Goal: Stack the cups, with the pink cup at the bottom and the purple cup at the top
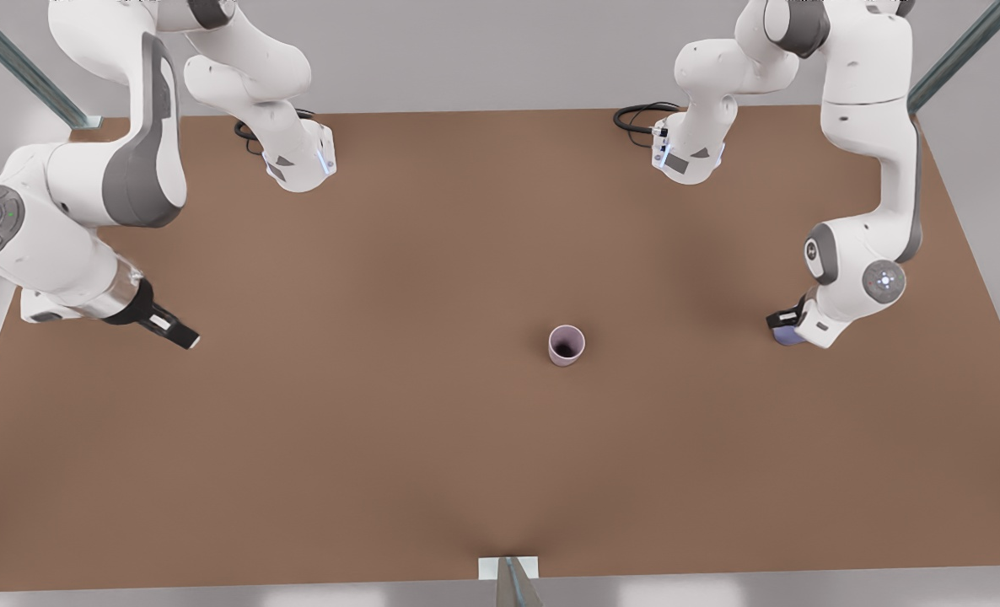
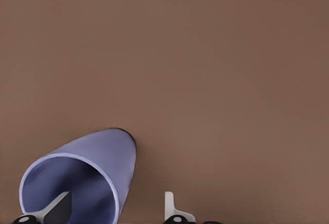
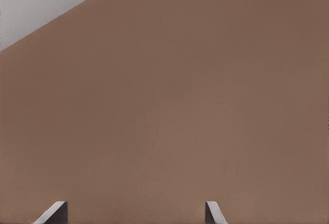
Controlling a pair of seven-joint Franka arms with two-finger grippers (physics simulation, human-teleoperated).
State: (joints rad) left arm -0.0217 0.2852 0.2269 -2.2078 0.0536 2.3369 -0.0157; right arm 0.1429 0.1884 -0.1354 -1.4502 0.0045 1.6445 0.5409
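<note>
Nearest the front view's camera: bare brown worktop (image 1: 382,472), with a small pale bracket (image 1: 508,567) at the middle of its near edge. Farther in, a little toward the front view's right of centre: pink cup (image 1: 567,346), upright on the worktop, mouth up, dark inside, well apart from both arms. At about the same depth, on the front view's right: left pincer (image 1: 782,325), low over the worktop and set at the purple cup (image 1: 787,336). In the left wrist view, purple cup (image 2: 97,167) seen with its mouth toward the camera; left pincer (image 2: 115,209) spread wide across the cup wall, one finger (image 2: 57,207) inside the mouth, the other finger (image 2: 170,203) outside, with a visible gap to the wall. Cannot tell whether the cup stands straight or leans. On the front view's left, at similar depth: right pincer (image 1: 181,335), angled down well above the worktop, waiting, nothing held. In the right wrist view, right pincer (image 3: 136,212) spread wide over bare worktop, nothing between the fingertips. Farthest back: both arm bases (image 1: 298,160) at the far edge of the worktop, each with a black cable (image 1: 639,114) beside it.
</note>
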